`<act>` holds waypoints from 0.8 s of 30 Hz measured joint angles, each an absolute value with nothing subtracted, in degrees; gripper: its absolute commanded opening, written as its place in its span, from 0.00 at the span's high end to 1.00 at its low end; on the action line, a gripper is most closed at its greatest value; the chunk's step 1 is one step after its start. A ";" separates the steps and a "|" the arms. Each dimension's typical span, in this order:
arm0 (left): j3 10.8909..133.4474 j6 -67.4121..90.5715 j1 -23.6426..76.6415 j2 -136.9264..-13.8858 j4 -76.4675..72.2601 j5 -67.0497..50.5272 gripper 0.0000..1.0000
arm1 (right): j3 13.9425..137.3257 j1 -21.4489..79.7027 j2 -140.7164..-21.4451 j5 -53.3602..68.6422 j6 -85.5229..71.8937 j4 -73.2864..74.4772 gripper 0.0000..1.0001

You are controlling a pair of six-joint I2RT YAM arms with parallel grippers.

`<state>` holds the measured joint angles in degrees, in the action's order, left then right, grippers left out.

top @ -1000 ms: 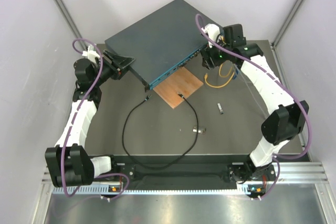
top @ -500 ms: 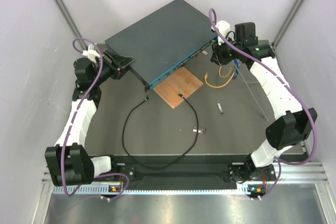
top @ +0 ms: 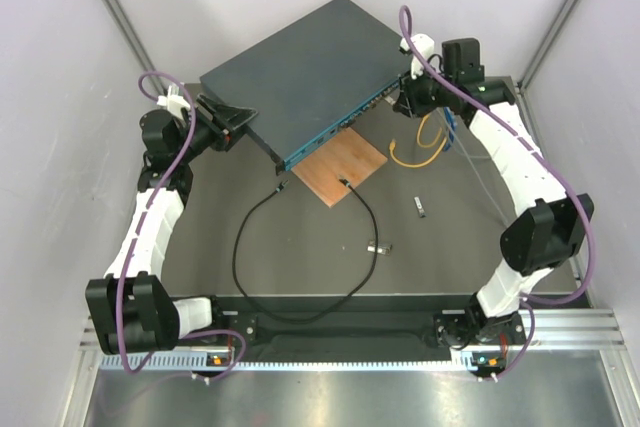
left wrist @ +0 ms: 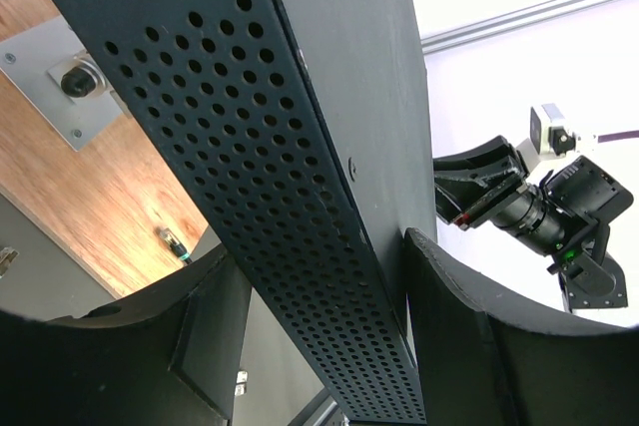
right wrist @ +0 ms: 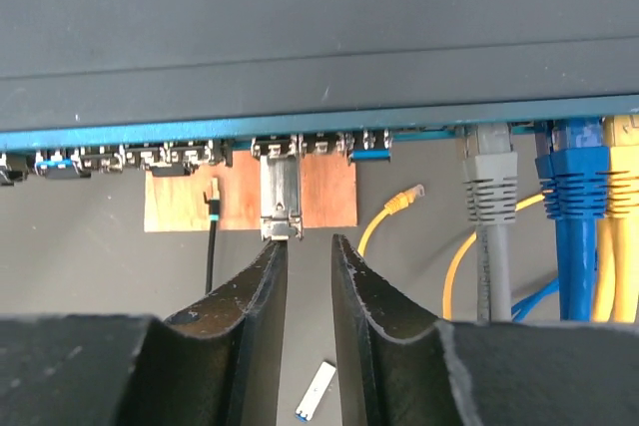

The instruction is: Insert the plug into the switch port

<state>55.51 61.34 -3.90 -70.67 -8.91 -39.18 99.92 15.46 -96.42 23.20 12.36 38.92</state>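
Teal-faced switch (top: 300, 72): your left gripper (left wrist: 319, 251) clamps its perforated side wall. Your right gripper (right wrist: 308, 246), fingers narrowly apart, sits just before its port row (right wrist: 150, 158). Its plug (top: 343, 181) lies loose on the brown board (top: 352, 159), just in front.

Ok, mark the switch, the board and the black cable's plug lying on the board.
switch (top: 300, 75): top view, middle of its lid.
board (top: 345, 159): top view, bare wood near its centre.
plug (right wrist: 212, 191): right wrist view, connector tip.
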 measured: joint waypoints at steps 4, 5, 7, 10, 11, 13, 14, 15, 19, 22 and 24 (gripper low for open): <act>55.66 61.28 -3.99 -70.78 -8.78 -39.35 1.00 | 100.31 15.46 -96.95 23.53 11.27 38.13 0.80; 55.72 61.23 -4.01 -70.81 -8.58 -39.38 1.00 | 100.33 15.49 -97.06 23.68 10.85 38.09 0.81; 55.86 61.17 -4.08 -70.94 -8.54 -39.59 1.00 | 100.90 15.51 -97.45 23.92 10.37 37.98 0.83; 56.07 61.14 -4.19 -71.18 -8.49 -39.86 1.00 | 101.43 15.51 -98.04 24.53 9.47 37.85 0.85; 56.07 61.12 -4.21 -71.20 -8.47 -39.97 1.00 | 101.43 15.51 -98.17 24.75 9.04 37.47 0.85; 56.12 61.14 -4.27 -71.31 -8.49 -40.12 1.00 | 101.41 15.53 -98.32 25.10 8.19 36.77 0.86; 56.14 61.14 -4.36 -71.37 -8.49 -40.25 1.00 | 101.34 15.53 -98.35 25.26 7.62 36.36 0.88; 56.14 61.17 -4.45 -71.42 -8.49 -40.38 1.00 | 101.25 15.57 -98.35 25.39 7.25 36.12 0.89; 56.14 61.14 -4.60 -71.53 -8.51 -40.84 1.00 | 99.92 15.62 -98.35 25.96 5.23 33.32 0.91; 56.14 61.12 -4.69 -71.53 -8.49 -40.95 1.00 | 98.54 15.62 -98.32 26.39 3.70 30.11 0.93; 56.14 61.10 -4.75 -71.57 -8.51 -41.04 1.00 | 97.34 15.62 -98.02 26.83 2.66 28.14 0.94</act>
<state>56.14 61.10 -4.75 -71.57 -8.51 -41.04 97.34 15.62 -98.02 26.83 2.66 28.14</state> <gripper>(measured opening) 0.629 0.074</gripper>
